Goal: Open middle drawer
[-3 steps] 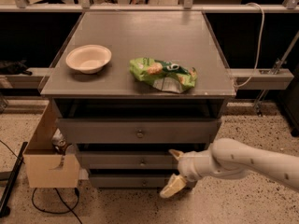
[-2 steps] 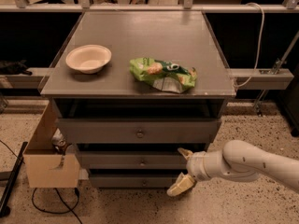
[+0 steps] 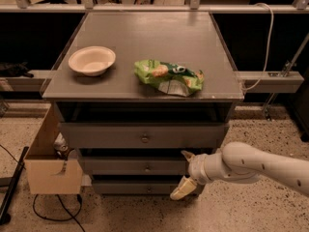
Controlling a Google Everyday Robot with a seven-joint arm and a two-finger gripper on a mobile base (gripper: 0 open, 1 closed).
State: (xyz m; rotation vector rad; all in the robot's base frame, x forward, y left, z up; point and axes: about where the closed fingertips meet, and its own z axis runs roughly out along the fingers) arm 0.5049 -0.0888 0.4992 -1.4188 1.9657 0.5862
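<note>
The grey cabinet has three drawers stacked in its front. The middle drawer is a shallow grey front with a small round knob, and it looks pushed in. My gripper hangs in front of that drawer's right end, to the right of the knob. It is open: one pale fingertip points up near the drawer's top edge and the other points down over the bottom drawer. Nothing is between them. My white arm comes in from the right.
The taller top drawer and the bottom drawer sit above and below. On the cabinet top rest a white bowl and a green snack bag. A cardboard box stands at the left, with cables on the floor.
The gripper drifted slightly right, then back, staying open in front of the middle drawer's right end. The drawers have not moved.
</note>
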